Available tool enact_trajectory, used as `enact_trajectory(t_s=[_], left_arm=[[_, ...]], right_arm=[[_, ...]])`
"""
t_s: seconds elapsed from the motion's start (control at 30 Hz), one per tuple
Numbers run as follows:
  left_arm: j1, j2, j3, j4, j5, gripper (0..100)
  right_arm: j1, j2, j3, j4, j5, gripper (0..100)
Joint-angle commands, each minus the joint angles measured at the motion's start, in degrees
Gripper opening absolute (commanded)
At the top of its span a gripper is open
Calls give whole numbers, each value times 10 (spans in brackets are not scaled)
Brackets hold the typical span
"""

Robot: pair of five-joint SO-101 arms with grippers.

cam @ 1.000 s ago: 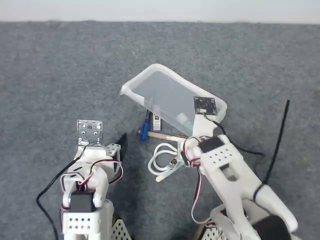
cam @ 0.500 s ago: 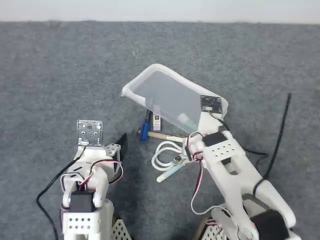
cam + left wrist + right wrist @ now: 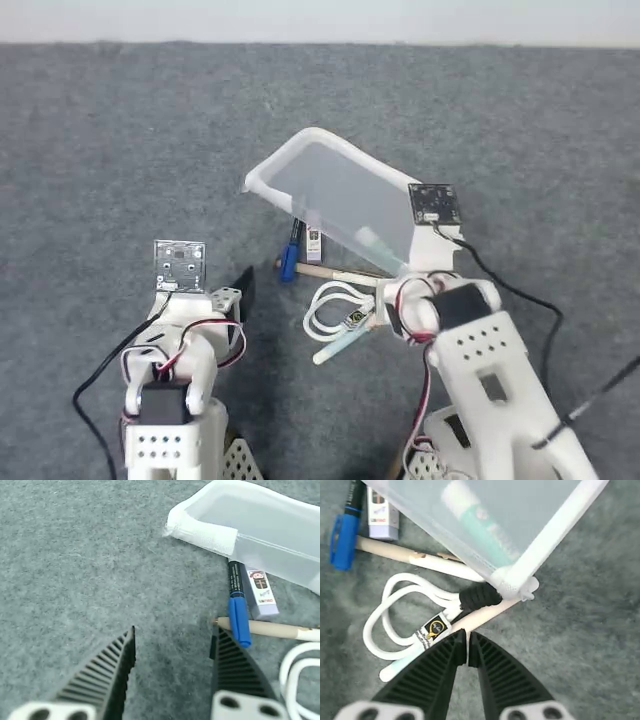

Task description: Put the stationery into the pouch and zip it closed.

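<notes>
The left claw (image 3: 175,630) gapes over carpet (image 3: 75,555) near the pouch (image 3: 260,525) corner; right claw (image 3: 467,632) pinched together, empty, beside cord (image 3: 479,596).

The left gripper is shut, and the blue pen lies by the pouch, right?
No: the left gripper is open, jaws apart, as the left wrist view shows. The blue pen does lie by the pouch.
</notes>
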Motion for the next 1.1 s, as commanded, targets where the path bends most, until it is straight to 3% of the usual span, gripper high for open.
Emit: enact_trajectory(t_s=[0.0,0.07,0.27,0.73,1.07], left_arm=[[-4,-12,-8,-13,7,232],[-4,-12,-8,-13,7,232],[-4,-12,-8,-13,7,232],[-4,-12,-8,-13,7,232],[-4,-12,-8,-13,7,232]], right_arm=[[6,-33,-31,4,11,6],[3,-33,-25,-11,10,16],[2,-2,4,-55,-61,175],[2,165,3,-190,-84,175],[2,264,-49,-192,-87,175]])
